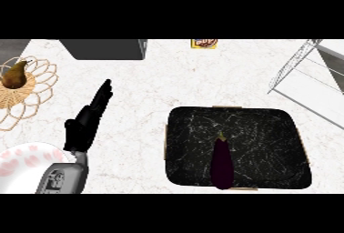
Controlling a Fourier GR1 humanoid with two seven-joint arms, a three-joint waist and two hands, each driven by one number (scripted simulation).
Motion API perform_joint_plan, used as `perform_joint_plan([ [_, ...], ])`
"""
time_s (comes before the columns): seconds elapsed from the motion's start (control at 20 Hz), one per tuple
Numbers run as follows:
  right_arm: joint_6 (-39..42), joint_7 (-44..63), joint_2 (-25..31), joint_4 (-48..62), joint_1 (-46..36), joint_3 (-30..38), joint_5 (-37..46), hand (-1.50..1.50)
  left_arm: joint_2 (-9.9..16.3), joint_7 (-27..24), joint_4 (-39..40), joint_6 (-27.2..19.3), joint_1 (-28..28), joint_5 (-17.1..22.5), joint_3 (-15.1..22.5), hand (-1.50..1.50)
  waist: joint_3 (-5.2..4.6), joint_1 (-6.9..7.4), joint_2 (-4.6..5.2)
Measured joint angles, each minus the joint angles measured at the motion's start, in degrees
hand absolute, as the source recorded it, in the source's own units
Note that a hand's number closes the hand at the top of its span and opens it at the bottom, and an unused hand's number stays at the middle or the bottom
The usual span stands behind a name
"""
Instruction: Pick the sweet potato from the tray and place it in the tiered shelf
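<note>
A dark purple, elongated vegetable (222, 164) with a small stem, looking more like an eggplant than a sweet potato, lies lengthwise in the front middle of the black marbled tray (269, 123). The tiered shelf (316, 86), thin wire with pale flat levels, stands at the far right, beyond the tray's right corner. My left hand (86, 125) rests over the counter well left of the tray, open, with straight fingers pointing away from me and nothing in it. My right hand does not show.
A wicker mat (30, 98) carrying a pear (15, 75) sits at the left edge. A white plate (23, 166) with pink spots lies at the lower left. A grey box (104, 48) and a small yellow packet (204, 43) stand at the back.
</note>
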State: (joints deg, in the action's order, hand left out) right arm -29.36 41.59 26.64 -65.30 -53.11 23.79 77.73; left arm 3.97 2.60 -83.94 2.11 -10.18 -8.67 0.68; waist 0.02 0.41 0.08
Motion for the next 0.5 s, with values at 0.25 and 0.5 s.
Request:
perform_joint_plan([
  [0.25, -2.65, -1.24, 2.76, 5.16, 0.53, 1.13, -1.7, 1.5, 0.26, -1.08, 0.88, -0.1, 0.05, -0.39, -0.33, 0.0, -0.06, -0.04, 0.05],
  [0.5, 0.43, 7.08, 4.2, 4.1, 3.81, 1.93, 5.15, -1.5, 0.45, -0.95, 1.64, 0.14, -0.84, 0.15, -1.04, 0.0, -0.05, -0.49, -0.1],
])
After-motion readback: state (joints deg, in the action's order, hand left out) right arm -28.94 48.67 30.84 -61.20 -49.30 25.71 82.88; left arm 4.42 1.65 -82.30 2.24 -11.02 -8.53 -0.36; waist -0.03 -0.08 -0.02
